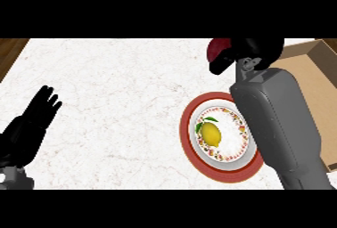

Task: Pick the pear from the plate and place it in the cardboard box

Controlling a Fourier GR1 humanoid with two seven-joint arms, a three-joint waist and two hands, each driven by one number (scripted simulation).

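Right hand is far right on the counter, fingers curled round a dark red, rounded thing between the plate and the cardboard box; I take it for the pear, though most of it is hidden. It sits just short of the box's near-left wall. I judge it light, stiff, smooth-skinned, prone to slip and bruise, so a wrap round the widest part suits it. The red-rimmed plate bears only a painted lemon motif. Left hand rests at the near left edge, fingers straight, holding nothing, on the marble counter.
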